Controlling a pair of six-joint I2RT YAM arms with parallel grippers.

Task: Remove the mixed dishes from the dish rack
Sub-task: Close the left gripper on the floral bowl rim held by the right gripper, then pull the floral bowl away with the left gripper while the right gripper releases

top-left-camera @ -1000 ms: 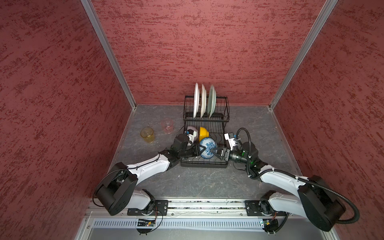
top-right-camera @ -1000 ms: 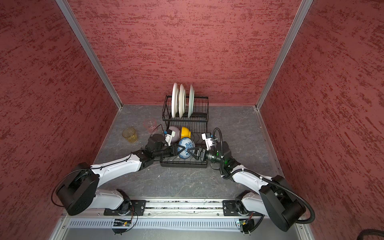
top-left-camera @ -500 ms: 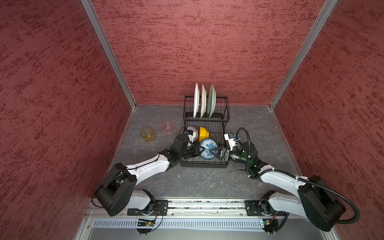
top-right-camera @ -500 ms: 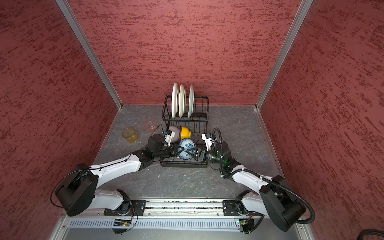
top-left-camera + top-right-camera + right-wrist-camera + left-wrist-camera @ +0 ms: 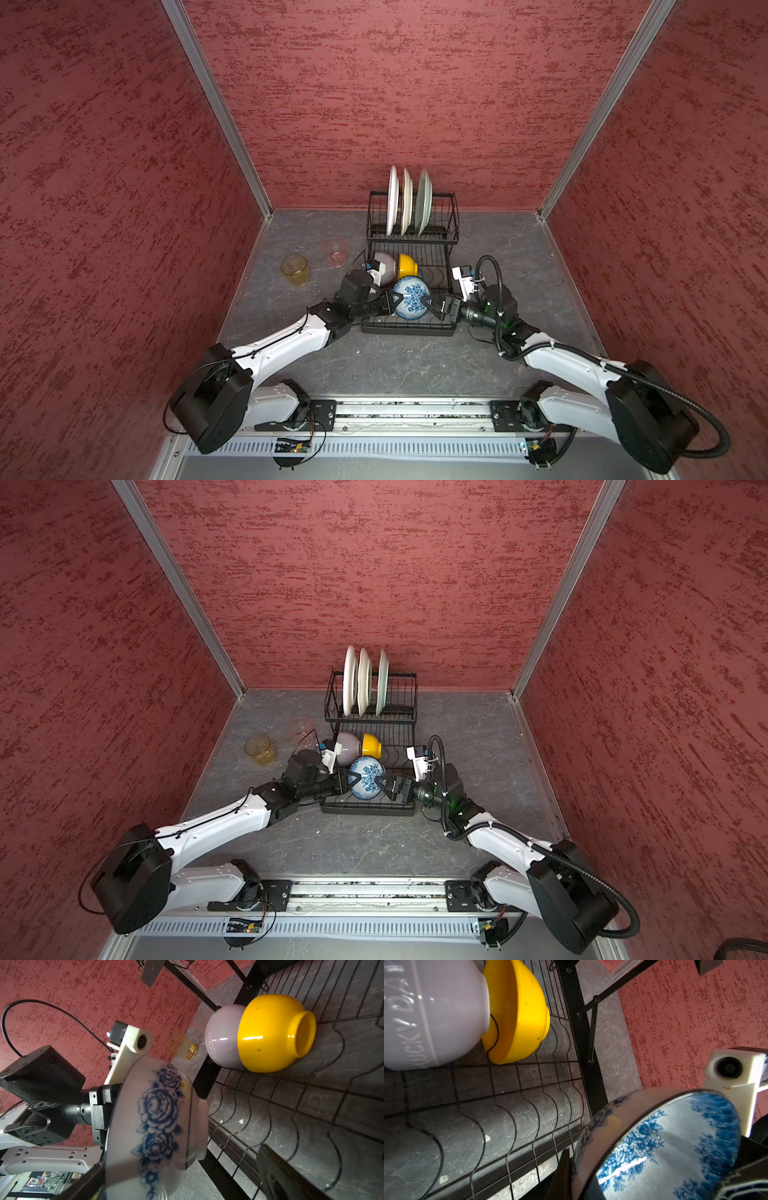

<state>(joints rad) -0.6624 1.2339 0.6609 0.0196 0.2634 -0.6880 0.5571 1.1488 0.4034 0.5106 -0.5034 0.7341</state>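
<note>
Pinching the rim of the blue-and-white flowered ceramic bowl (image 5: pixel 411 301), the left jaws are drawn tight on its wall. One jaw is against the outside and the other is inside the mouth, as the left wrist view shows. The bowl is held roughly upright over the front part of the lower, wavy-wired tier of the black wire dish rack (image 5: pixel 409 329). Its mouth faces up and its foot ring faces down. The right jaws are spread wide at the right side of the bowl and hold nothing. In both top views their tips sit just at the bowl's right edge. In the right wrist view one jaw stands clear of the foot ring, while the other is by the rim, where I cannot tell whether it touches. Behind the bowl on the same tier, a lilac ceramic bowl (image 5: pixel 387 262) and a yellow bowl (image 5: pixel 408 266) lie on their sides, the lilac one's base tucked into the yellow one's mouth. Two white plates (image 5: pixel 392 203) and a pale green plate (image 5: pixel 423 203) stand on edge in the raised back tier. An amber glass tumbler (image 5: pixel 295 270) and a pink glass tumbler (image 5: pixel 334 251) stand on the grey desk (image 5: pixel 395 365), left of the rack.
</note>
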